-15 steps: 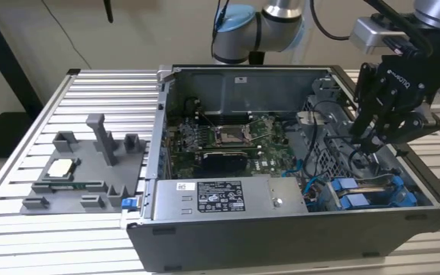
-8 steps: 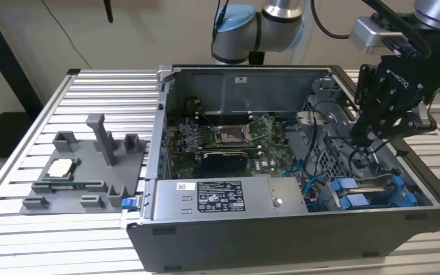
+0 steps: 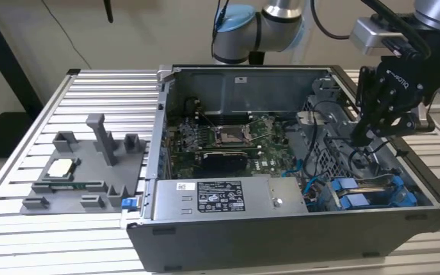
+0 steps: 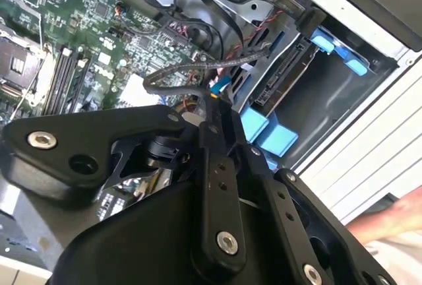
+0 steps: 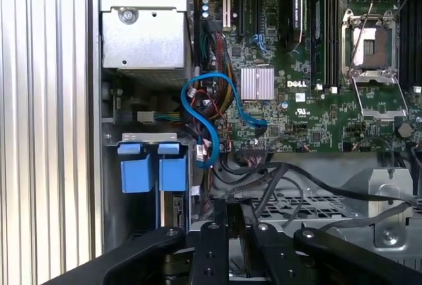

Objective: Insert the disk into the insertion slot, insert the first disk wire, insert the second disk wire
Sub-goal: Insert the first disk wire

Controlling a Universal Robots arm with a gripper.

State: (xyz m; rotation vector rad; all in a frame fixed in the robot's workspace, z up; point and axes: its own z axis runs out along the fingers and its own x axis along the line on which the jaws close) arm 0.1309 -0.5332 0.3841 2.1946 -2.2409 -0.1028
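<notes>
While disk (image 5: 173, 174) sits inside slot (image 5: 113, 199), fingers (image 4: 212, 133) pinch black wire (image 4: 171, 74) within case (image 3: 281, 240).

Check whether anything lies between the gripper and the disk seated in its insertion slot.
Yes. In the exterior view the gripper hangs above the disk, and loose black cables cross the gap between them. In the second wrist view a thick black cable loops close beside the gripper.

Soft, even room light falls on the table (image 3: 52, 240), while the computer case (image 3: 281, 240) shades its own interior.
</notes>
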